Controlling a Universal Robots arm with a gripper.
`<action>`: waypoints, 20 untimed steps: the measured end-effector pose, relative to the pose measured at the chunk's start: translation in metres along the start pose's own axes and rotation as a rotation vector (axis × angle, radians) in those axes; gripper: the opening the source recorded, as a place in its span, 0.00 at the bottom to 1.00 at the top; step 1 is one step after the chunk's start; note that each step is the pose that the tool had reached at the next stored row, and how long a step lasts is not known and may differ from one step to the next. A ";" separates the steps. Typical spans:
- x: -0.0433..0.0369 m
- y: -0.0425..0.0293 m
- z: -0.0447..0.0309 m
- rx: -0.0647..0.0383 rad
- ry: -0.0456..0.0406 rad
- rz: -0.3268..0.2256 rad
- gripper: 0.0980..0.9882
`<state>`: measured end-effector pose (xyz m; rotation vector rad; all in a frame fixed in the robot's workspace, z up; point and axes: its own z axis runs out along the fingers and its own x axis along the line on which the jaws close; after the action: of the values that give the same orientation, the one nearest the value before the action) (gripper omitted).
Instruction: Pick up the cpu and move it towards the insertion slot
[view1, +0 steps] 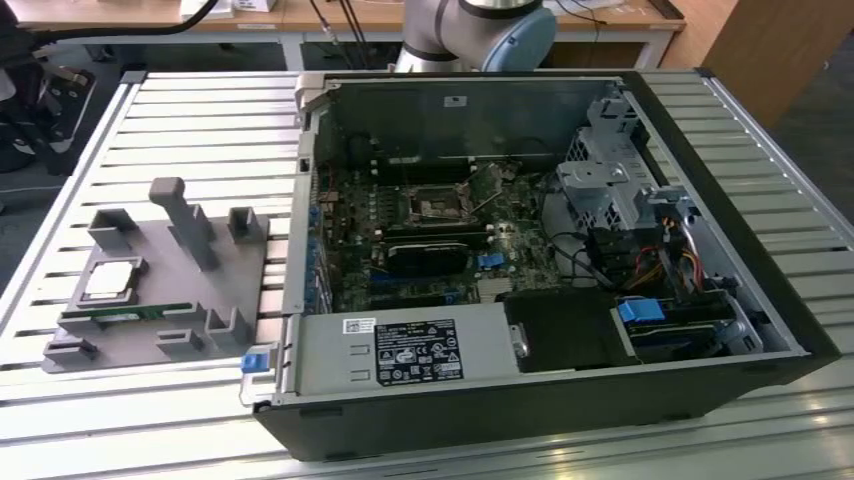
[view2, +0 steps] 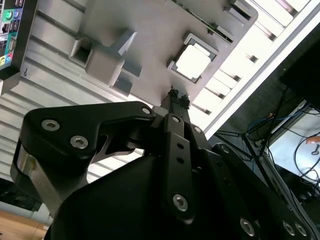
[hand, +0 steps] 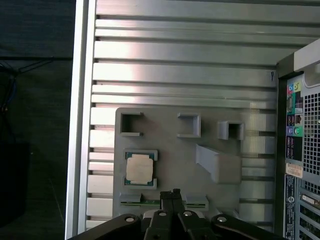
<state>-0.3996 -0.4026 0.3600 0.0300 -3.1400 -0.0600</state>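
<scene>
cpu (view1: 110, 280) lies flat in a recess of the grey fixture (view1: 167, 292), outside the open computer case (view1: 534, 415), between 8 and 9 o'clock of the insertion slot (view1: 438, 207) in the exterior view. gripper (hand: 173, 192) hangs above the fixture, near the cpu but apart, fingers pressed together, empty.

Cpu (hand: 139, 168): silvery metal top w/ soft sheen, dark blue-green rim. Fixture (hand: 165, 150): matt grey plastic, smooth. Bench (view1: 200, 130): ribbed metal slats, semi-gloss. Insertion slot (view1: 438, 206): shiny metal frame, dark centre. PC case (view1: 534, 420): matt black outside, bare grey metal inside. Pincer (view2: 176, 97): matt black, bright metal screws.
</scene>
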 end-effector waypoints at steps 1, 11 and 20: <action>0.0011 0.0000 0.0000 0.000 0.0001 0.000 0.01; 0.0066 0.0000 0.0024 0.000 0.0000 0.000 0.01; 0.0080 -0.0001 0.0053 0.000 0.0001 0.000 0.01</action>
<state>-0.4076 -0.4026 0.3547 0.0301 -3.1399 -0.0599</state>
